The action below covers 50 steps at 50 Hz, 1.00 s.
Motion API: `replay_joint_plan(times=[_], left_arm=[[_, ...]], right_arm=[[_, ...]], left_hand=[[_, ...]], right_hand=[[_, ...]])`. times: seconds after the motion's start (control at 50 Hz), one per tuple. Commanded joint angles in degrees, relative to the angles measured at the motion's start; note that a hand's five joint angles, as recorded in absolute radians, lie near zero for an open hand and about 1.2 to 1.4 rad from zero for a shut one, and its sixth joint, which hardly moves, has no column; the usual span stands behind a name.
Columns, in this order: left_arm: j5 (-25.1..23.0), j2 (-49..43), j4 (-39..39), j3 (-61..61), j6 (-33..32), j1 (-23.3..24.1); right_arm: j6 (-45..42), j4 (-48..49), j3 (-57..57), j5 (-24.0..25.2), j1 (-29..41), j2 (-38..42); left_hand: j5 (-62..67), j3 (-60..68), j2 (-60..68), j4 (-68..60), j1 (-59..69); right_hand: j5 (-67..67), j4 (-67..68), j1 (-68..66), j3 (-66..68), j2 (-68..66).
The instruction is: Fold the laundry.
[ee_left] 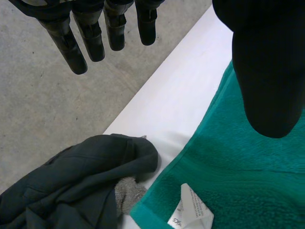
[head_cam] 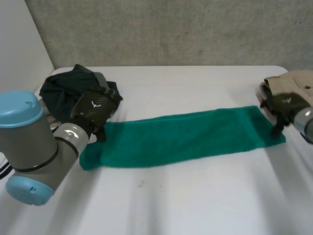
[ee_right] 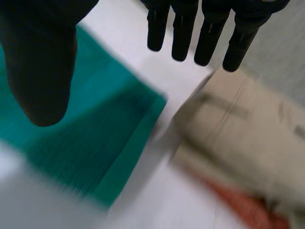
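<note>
1. The white table (head_cam: 195,205) carries everything. Its near half is bare, and the laundry sits along its far half.
2. The long green terry towel (head_cam: 181,137), the piece being worked on, lies flat as a narrow strip across the middle of the table. One end is close to the left edge and the other close to the right edge. It looks already folded lengthwise, so I judge the step in hand to be the end-to-end fold.
3. A crumpled heap of dark, near-black clothing (head_cam: 63,90) sits at the table's far left corner, just beside the towel's left end. It is not yet folded.
4. A neatly folded beige garment (head_cam: 293,81) rests at the table's right edge with something reddish under it. It sits just beyond the towel's right end.
5. The left hand (head_cam: 95,108) hangs over the towel's left end, next to the dark heap. In its wrist view its fingers (ee_left: 76,47) are straight and spread from the thumb, so it is released and grasps nothing.
6. The right hand (head_cam: 286,103) hangs over the towel's right end by the beige garment. Its fingers (ee_right: 209,33) are straight and its thumb is apart, so it is likewise released and empty.
7. A small white care label (ee_left: 193,210) lies on the towel's left corner.
8. The next move, as I judge it, calls for each hand to come down and pinch its end of the towel. One end can then be carried over onto the other with the edges matched and without dragging the neighbouring clothes.
</note>
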<state>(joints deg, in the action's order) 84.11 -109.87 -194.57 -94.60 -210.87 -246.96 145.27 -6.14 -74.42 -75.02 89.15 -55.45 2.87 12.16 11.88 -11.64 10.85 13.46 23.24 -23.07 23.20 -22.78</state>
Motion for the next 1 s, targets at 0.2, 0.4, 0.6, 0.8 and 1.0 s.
replay_joint_plan(times=[0.2,0.4,0.6,0.8,1.0], left_arm=[[-0.3,-0.5,-0.1,-0.8,1.8,0.2],[-0.1,0.6,0.0,-0.8,1.9,0.3],[-0.1,3.2,0.0,-2.1,2.0,0.3],[-0.1,3.4,0.0,-2.5,2.1,0.8],[-0.3,3.3,0.0,-3.0,2.1,0.9]], right_arm=[[-8.1,9.2,-8.0,7.0,-5.7,3.8],[-8.6,11.6,-11.9,5.7,-10.2,1.8],[-12.1,9.7,-14.3,4.7,-20.9,-6.9],[-6.5,10.0,-18.5,22.1,-16.9,-7.9],[-5.4,11.3,-15.1,23.6,-10.7,0.3]], left_hand=[[-1.3,-0.6,-0.3,0.1,0.7],[-1.5,-0.8,-0.5,0.2,0.5],[-1.6,-0.9,-0.7,0.4,0.4],[-1.6,-0.9,-0.7,0.4,0.4],[-1.6,-0.9,-0.7,0.4,0.4]], right_hand=[[56.4,56.6,-56.7,56.6,-57.0],[56.5,56.8,-56.9,56.8,-57.2],[56.5,56.8,-56.9,56.8,-57.2],[12.4,12.6,-12.7,12.6,-13.0],[25.6,25.9,-26.0,25.9,-26.3]])
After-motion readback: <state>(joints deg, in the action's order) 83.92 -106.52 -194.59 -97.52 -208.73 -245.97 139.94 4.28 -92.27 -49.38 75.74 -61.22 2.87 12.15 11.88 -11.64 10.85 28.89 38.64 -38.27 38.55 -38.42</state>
